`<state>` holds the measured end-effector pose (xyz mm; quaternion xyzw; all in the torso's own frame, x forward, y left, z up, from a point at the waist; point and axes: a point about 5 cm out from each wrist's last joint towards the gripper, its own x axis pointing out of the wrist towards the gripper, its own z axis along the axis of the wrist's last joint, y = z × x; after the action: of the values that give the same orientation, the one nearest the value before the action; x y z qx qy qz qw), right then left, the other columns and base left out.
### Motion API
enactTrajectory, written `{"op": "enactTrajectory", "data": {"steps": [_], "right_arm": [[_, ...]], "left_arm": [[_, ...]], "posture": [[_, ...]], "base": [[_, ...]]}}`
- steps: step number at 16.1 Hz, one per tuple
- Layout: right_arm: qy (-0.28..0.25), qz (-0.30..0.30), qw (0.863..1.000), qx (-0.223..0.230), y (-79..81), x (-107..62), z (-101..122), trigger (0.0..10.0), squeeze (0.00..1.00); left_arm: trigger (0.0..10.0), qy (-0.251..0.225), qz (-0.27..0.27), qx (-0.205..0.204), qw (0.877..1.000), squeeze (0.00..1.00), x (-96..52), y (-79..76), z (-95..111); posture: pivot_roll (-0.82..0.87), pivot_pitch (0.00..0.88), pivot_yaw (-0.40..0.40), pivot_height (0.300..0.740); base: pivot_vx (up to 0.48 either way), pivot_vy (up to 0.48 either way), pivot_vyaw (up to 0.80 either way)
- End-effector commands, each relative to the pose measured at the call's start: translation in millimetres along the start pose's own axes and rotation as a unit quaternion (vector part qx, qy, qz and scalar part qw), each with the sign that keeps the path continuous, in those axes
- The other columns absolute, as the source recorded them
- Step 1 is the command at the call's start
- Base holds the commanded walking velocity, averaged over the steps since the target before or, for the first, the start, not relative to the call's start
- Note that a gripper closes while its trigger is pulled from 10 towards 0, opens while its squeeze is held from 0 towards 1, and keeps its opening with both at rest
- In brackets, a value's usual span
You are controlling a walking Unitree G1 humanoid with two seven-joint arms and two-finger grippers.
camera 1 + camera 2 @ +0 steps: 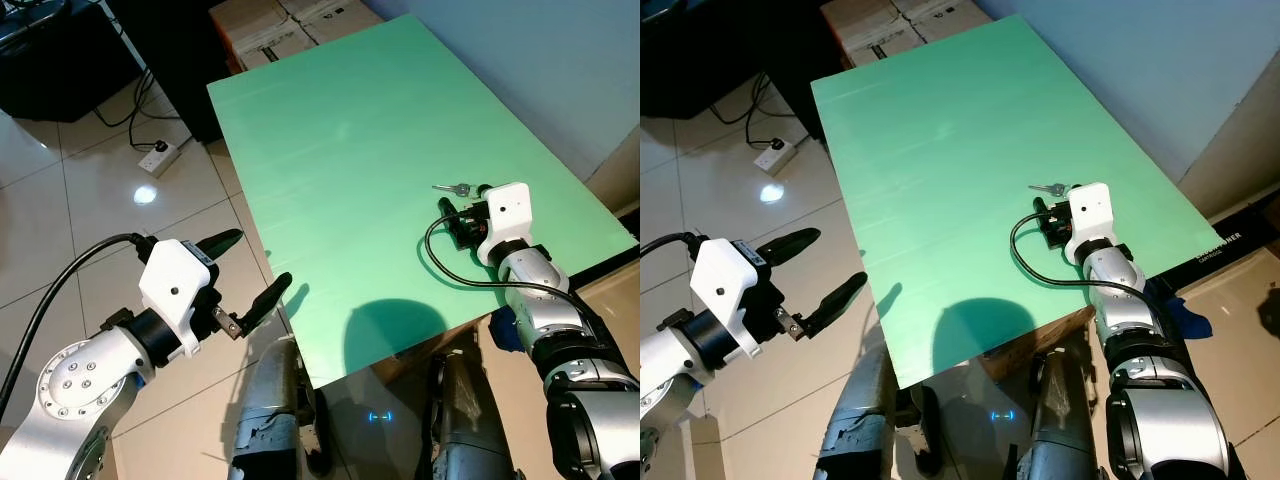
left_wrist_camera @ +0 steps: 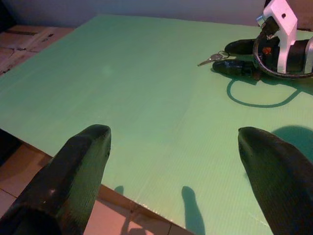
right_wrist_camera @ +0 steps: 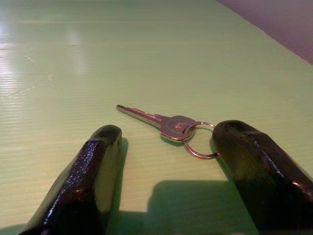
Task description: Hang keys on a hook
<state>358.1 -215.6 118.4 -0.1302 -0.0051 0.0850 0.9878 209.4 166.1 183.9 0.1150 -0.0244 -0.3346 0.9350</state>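
visible: right tool (image 1: 462,222) tips | keys (image 1: 452,188) tiny

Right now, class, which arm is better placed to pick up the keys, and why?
The right. The right gripper sits low on the green table, fingers open either side of the keys. The left gripper hangs open off the table's near edge, far from them.

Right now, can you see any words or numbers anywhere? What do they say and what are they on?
White lettering on the black bar past the green table: too small and tilted to read.
Printing on the cardboard boxes: too blurred to read.
The key between the right end effector fingers: no readable stamp.
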Motion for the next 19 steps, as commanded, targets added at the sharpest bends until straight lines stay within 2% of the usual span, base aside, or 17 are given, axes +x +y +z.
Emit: {"op": "enactTrajectory", "data": {"steps": [1, 3, 4, 5, 8, 11, 12, 13, 14, 15, 16, 18, 19], "right_arm": [[0.006, 0.002, 1.0, 0.002, 4.8, -1.5, -4.5, 10.0, 0.0], [0.01, -0.011, 1.0, 0.0, 1.0, -1.5, -4.5, 10.0, 0.0], [-0.01, -0.011, 1.0, 0.02, -1.3, -0.5, 1.3, 2.5, 0.0], [-0.022, 0.003, 0.999, 0.03, 1.0, 0.0, 4.3, 0.0, 0.0], [-0.028, 0.034, 0.999, 0.03, 10.6, 0.8, 5.3, 0.0, 0.0], [-0.052, 0.04, 0.997, 0.038, 14.3, 1.9, 12.3, 0.0, 0.0], [-0.06, 0.034, 0.997, 0.038, 12.7, 1.9, 14.9, 0.0, 0.0], [-0.06, 0.004, 0.998, 0.031, 4.4, 0.9, 15.6, 1.2, 0.0], [-0.051, -0.027, 0.998, 0.026, -4.8, -0.6, 13.6, 1.4, 0.0], [-0.043, -0.043, 0.998, 0.032, -10.4, -1.7, 11.2, 0.3, 0.0], [-0.03, -0.055, 0.997, 0.046, -17.0, -3.5, 7.1, 0.0, 0.0], [-0.018, -0.04, 0.998, 0.051, -15.9, -4.1, 3.3, 0.0, 0.0], [-0.013, -0.028, 0.998, 0.053, -13.2, -4.0, 1.8, 10.0, 0.0]], "left_arm": [[10.0, 0.011, -0.01, -0.008, 1.0, 0.0, -1.8, -1.6, -3.8], [10.0, 0.012, -0.01, -0.008, 1.0, 0.0, -1.7, -1.4, -4.0], [10.0, 0.012, -0.01, -0.008, 1.0, 0.0, -1.6, -1.1, -4.1], [10.0, 0.012, -0.01, -0.008, 1.0, 0.0, -1.7, -1.0, -4.3], [10.0, 0.012, -0.011, -0.008, 1.0, 0.0, -0.7, -0.8, -4.5], [10.0, 0.012, -0.01, -0.007, 1.0, 0.0, -0.5, -0.2, -5.0], [10.0, 0.013, -0.01, -0.007, 1.0, 0.0, -0.7, -0.2, -5.1], [10.0, 0.012, -0.01, -0.007, 1.0, 0.0, -0.9, -0.3, -5.1], [10.0, 0.012, -0.01, -0.007, 1.0, 0.0, -1.0, -0.3, -5.1], [10.0, 0.012, -0.01, -0.007, 1.0, 0.0, -1.1, -0.5, -5.1], [10.0, 0.012, -0.011, -0.008, 1.0, 0.0, -1.2, -0.6, -5.0], [10.0, 0.012, -0.012, -0.007, 1.0, 0.0, -1.3, -0.1, -4.8], [10.0, 0.012, -0.013, -0.006, 1.0, 0.0, -1.0, 0.3, -4.5]], "posture": [[0.23, 0.266, 0.188, 0.612], [0.23, 0.267, 0.187, 0.612], [0.23, 0.267, 0.187, 0.612], [0.23, 0.267, 0.187, 0.612], [0.22, 0.265, 0.189, 0.612], [0.22, 0.267, 0.187, 0.612], [0.22, 0.265, 0.185, 0.612], [0.22, 0.264, 0.185, 0.612], [0.23, 0.264, 0.185, 0.612], [0.23, 0.264, 0.185, 0.612], [0.23, 0.263, 0.186, 0.612], [0.23, 0.261, 0.19, 0.612], [0.23, 0.26, 0.191, 0.612]], "base": [[0.0, 0.0, 0.0], [0.0, 0.0, 0.0], [0.0, 0.0, 0.0], [0.0, 0.0, 0.0], [0.0, 0.0, 0.0], [0.0, 0.0, 0.0], [0.0, 0.0, 0.0], [0.0, 0.0, 0.0], [0.0, 0.0, 0.0], [0.0, 0.0, 0.0], [0.0, 0.0, 0.0], [0.0, 0.0, 0.0], [0.0, 0.0, 0.0]]}}
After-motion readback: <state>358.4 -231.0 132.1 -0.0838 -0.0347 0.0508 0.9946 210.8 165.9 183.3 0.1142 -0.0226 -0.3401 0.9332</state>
